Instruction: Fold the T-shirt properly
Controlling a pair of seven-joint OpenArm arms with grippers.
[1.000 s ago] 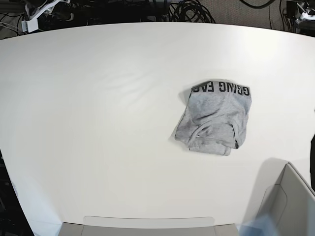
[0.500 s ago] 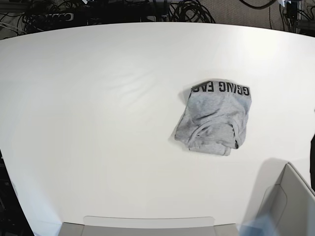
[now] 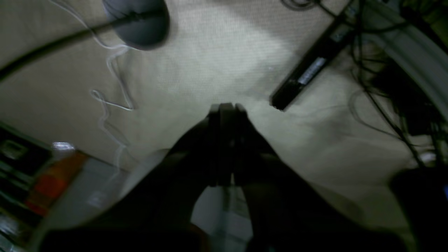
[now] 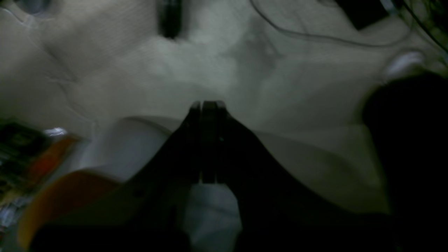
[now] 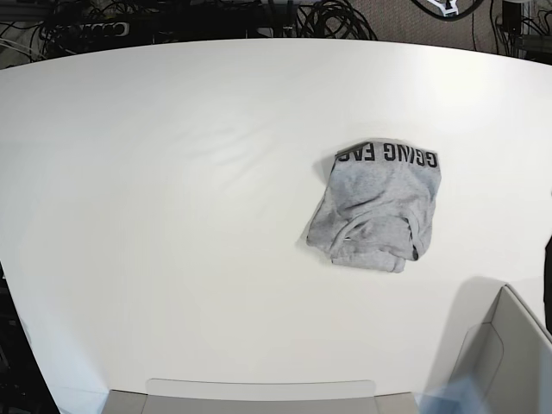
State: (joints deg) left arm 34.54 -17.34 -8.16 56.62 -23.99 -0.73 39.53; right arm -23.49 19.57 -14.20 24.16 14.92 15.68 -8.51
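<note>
T-shirt (image 5: 377,210) was seen folded into a rumpled grey bundle on the white table (image 5: 172,190), lettering along its far edge, left gripper (image 3: 225,106) and right gripper (image 4: 206,104) pressed together, carried above the floor.

One T-shirt (image 5: 377,210) lies on one white table (image 5: 172,216), folded into a single bundle with one strip of black lettering showing along its far edge. Two grippers are in sight, one in each wrist view: the left gripper (image 3: 225,106) and the right gripper (image 4: 206,104), each with its two fingers pressed together. One grey box (image 5: 504,358) stands at the table's near corner on the base view's right. One black power strip (image 3: 308,71) lies on the carpet in the left wrist view. The tangled cables (image 5: 332,19) behind the table are too many to count.
</note>
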